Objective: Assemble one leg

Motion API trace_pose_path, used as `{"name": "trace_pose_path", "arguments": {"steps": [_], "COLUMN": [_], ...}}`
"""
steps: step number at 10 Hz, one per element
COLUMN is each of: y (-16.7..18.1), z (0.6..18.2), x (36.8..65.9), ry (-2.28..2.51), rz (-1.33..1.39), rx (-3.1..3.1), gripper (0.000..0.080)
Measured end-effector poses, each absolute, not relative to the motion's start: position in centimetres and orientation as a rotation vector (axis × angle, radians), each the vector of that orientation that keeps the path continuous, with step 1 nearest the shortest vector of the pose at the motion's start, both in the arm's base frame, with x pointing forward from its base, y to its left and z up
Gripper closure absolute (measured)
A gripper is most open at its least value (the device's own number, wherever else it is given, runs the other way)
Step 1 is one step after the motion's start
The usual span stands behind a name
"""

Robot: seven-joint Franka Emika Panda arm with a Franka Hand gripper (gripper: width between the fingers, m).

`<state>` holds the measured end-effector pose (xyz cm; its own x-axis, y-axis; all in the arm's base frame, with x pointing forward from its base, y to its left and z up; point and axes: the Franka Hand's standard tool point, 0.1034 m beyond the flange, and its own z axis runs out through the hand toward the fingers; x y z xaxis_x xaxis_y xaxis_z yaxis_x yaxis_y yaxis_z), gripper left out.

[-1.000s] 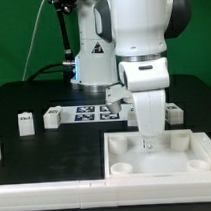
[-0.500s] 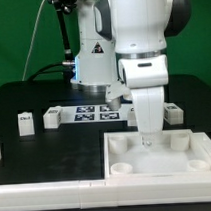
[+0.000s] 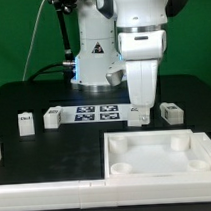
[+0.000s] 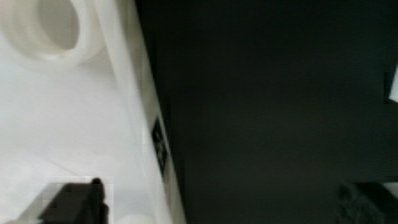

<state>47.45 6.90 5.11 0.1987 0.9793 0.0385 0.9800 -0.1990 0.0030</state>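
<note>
Carries the white two-finger gripper (image 3: 140, 116) low over the black bench (image 3: 33, 97), about the middle of its width, above the far rim of the large white square tray-like piece with raised corners (image 3: 147, 161) that fills the near corner on the exterior view's right. Holds the dark fingertips (image 4: 71, 203) spread wide in the wrist view, with only the tray's edge and bare bench top between them, so grips nothing

Has the small white plastic rectangular leg with its black-and-white code tag (image 3: 172, 112) resting on the bench near the gripper, toward the exterior view's right and just behind the tray's far rim, apart from both. Shows a second leg (image 3: 53, 116) at the left end of the thin flat white marker board (image 3: 94, 114), and a third leg (image 3: 25, 121) nearer the bench's edge on the exterior view's left, both well apart from the gripper

Turns, for the coming move, on the leg right under the gripper's lower end: probably calls for a descent there, with no travel toward the exterior view's right. Seems to lie with its long axis roughly front to back, though looks too small to settle that; would then suit fingers closing across the narrow width. Shows that leg only partly, hidden by the gripper's lower end. Counts as early in the step, with no leg lifted yet
</note>
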Motion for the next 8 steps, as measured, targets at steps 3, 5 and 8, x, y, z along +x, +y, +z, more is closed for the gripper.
{"name": "trace_pose_path", "arguments": {"steps": [3,5,8], "y": [7.0,7.0,8.5], "z": [5.1,5.0,4.7], "x": [47.4,47.3,45.1], "ry": [-1.7,-1.54,-0.861], "rz": [-0.045,-0.041,-0.052], "rx": [-2.609,-2.704,-2.975], "gripper": [0.015,0.015,0.015]}}
